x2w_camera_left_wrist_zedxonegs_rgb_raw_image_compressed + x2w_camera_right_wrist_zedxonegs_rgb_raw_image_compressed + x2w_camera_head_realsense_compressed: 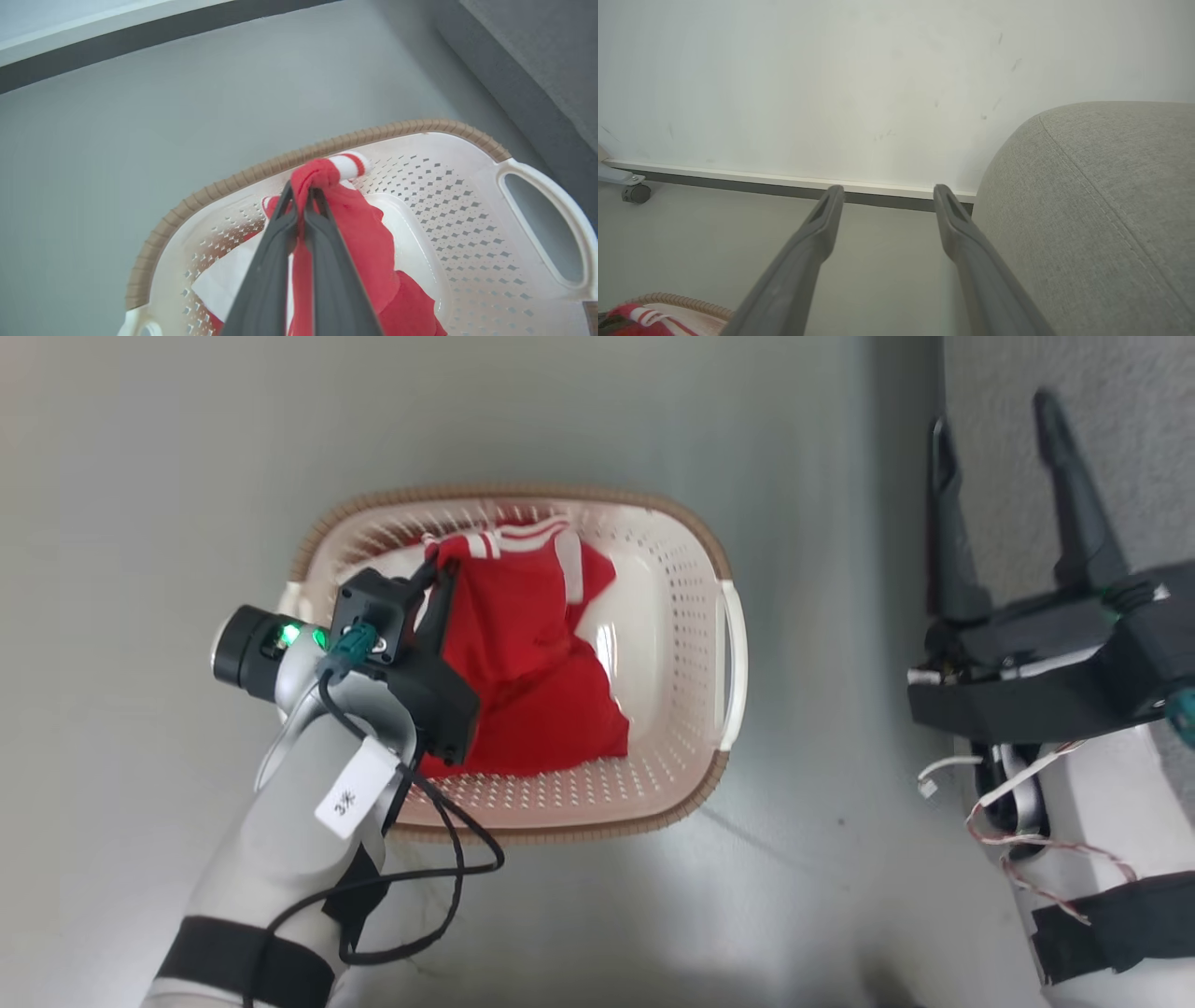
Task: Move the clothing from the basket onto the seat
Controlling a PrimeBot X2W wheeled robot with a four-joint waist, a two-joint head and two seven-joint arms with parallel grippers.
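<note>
The left gripper (301, 191) is squeezed tight on a bunched corner of the clothing (359, 233), right by its white stripe trim (348, 163). The rest of the red cloth hangs down from the pinch and lies inside the basket (327, 147).

I think the job now is to lift. Go straight up until all the cloth is above the basket's rim, so it does not catch there or tip the basket. Go slowly, because the pinch holds just a small bit of cloth and it could slip out. Then carry it to the right of the basket, where the seat (1101, 210) is.

The right gripper (888, 189) is spread wide and holds nothing. It hangs to the right of the basket, by the seat's edge.

The basket sits on a smooth grey floor (140, 523). Past the basket is a white wall (831, 70) with a dark strip (738, 185) along the bottom, and a small wheel (635, 192) stands by it.
</note>
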